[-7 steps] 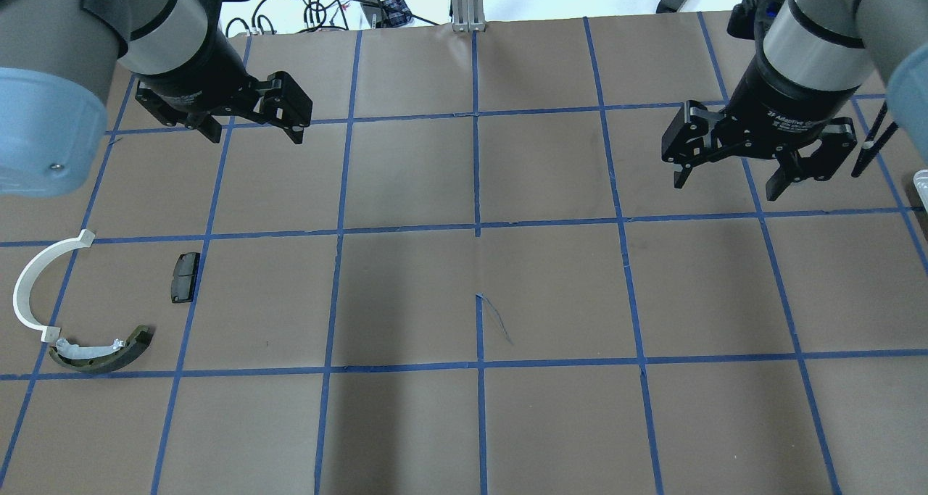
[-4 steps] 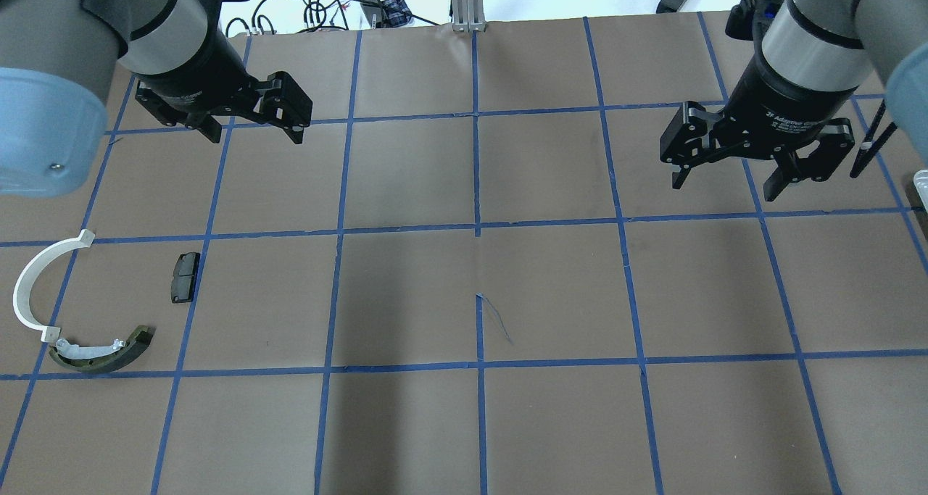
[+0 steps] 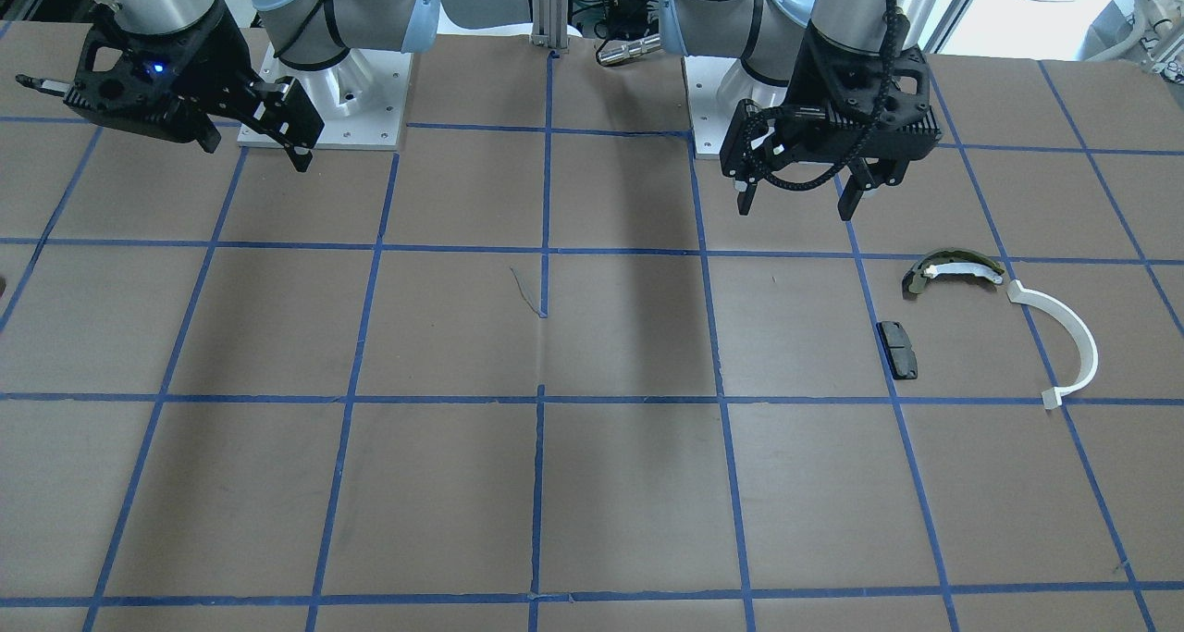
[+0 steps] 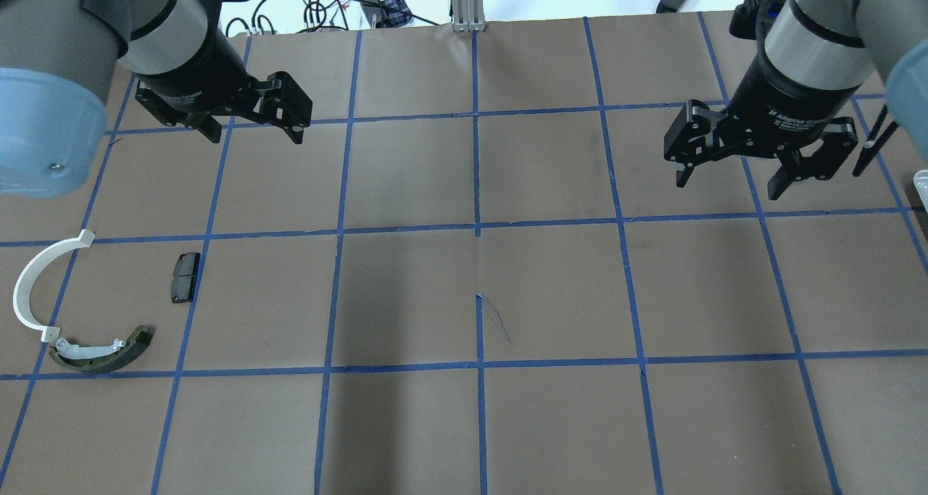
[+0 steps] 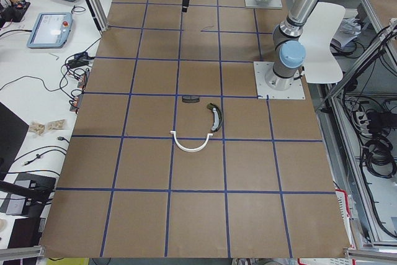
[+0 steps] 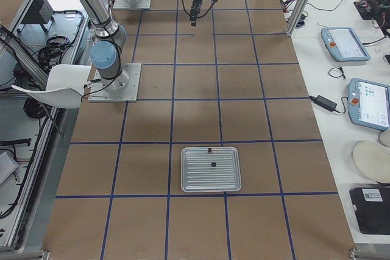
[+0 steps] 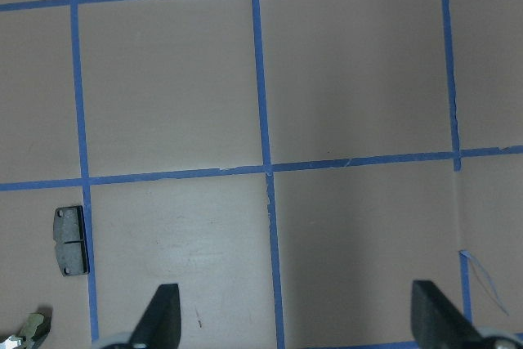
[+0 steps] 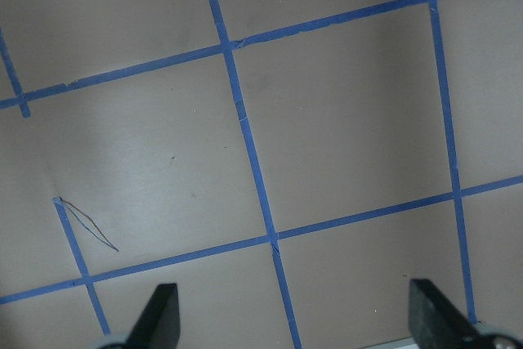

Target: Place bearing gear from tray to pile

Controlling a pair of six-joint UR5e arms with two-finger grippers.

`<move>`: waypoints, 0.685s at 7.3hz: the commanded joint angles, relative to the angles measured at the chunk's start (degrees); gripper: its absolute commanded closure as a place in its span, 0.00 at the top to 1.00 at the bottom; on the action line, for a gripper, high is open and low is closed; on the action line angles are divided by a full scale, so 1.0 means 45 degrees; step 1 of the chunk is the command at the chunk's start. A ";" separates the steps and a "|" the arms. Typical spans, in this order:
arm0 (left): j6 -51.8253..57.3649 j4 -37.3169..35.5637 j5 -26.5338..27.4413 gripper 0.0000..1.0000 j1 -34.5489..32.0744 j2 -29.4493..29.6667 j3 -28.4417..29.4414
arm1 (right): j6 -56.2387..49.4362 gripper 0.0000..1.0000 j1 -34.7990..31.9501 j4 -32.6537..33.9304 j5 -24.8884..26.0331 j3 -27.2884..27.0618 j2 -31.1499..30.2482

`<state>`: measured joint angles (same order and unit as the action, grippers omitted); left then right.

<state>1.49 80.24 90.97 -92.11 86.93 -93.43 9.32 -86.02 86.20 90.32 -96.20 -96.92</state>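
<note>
The pile lies at the table's left: a black pad [image 4: 185,277], an olive-and-white curved shoe [image 4: 101,354] and a white half-ring arc [image 4: 36,285]. They also show in the front view: the pad [image 3: 898,349], the shoe [image 3: 953,269] and the arc [image 3: 1064,336]. The ribbed metal tray [image 6: 211,181] carries two small dark parts [image 6: 213,164], too small to name. My left gripper [image 4: 255,134] hangs open and empty beyond the pile. My right gripper [image 4: 727,187] hangs open and empty near the table's right side. The pad shows at the left of the left wrist view [image 7: 71,240].
The brown table has a grid of blue tape lines [image 4: 477,227]. Only a corner of the tray [image 4: 921,180] shows at the overhead view's right edge. Cables and an aluminium post [image 4: 467,2] stand beyond the far edge. Tablets lie on the side bench [image 6: 344,44].
My right gripper has hardly moved. The left arm and the pile have not moved.
</note>
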 commanded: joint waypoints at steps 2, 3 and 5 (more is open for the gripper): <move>0.0000 0.0000 0.0000 1.00 -0.0019 0.0000 0.0000 | -0.1026 1.00 0.1549 0.0122 -0.0012 0.0051 0.0052; 0.0000 -0.0020 0.0000 1.00 -0.0019 0.0000 0.0000 | -0.1963 1.00 0.2659 0.0045 0.0104 0.0031 0.0053; 0.0000 -0.0039 0.0000 1.00 -0.0019 0.0000 0.0000 | -0.4493 1.00 0.5081 0.0159 0.0064 0.0011 0.0091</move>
<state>1.49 80.15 90.97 -92.19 86.92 -93.43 -2.94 -69.42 86.33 90.31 -96.14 -96.68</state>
